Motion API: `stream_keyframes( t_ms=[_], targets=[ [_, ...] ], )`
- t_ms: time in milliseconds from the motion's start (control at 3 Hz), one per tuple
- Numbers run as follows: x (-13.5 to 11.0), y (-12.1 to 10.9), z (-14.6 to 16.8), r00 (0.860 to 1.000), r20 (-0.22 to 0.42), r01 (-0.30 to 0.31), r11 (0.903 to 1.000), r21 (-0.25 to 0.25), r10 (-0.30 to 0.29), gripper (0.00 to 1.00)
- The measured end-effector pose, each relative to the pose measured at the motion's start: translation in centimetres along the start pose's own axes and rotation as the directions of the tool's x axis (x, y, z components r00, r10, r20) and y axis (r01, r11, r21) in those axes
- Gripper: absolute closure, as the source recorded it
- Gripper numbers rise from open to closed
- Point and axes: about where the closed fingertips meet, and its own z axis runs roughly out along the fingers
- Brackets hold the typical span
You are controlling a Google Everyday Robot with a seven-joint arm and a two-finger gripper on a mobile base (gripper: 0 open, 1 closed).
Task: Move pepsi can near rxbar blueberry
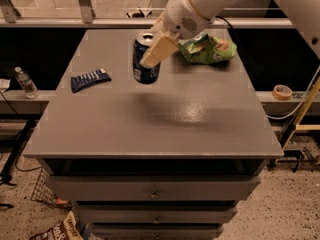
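Note:
The pepsi can [144, 66], dark blue with a silver top, is upright over the middle back of the grey table [150, 124]. My gripper [154, 54] is shut on the pepsi can, its cream fingers [159, 50] around the can's upper part. The can is clear of the table. The rxbar blueberry [90, 79], a flat dark blue wrapper with white stripes, lies on the table to the can's left, about a can's height away.
A green snack bag [209, 48] lies at the back right of the table, behind my arm. A plastic bottle [24, 82] stands on a ledge off the left side. A tape roll [283, 91] lies on the right ledge. Drawers are below the front edge.

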Motion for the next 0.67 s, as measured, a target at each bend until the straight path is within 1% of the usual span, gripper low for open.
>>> stream_keyframes(
  t_ms=[333,667],
  targets=[
    [-4.6,-2.0,0.8,1.0,0.022,0.022,0.9997,-0.009,-0.022,1.0],
    [-6.7,-3.0,3.4,0.999,-0.04,0.017,0.9991,-0.04,-0.019,1.0]
  ],
)
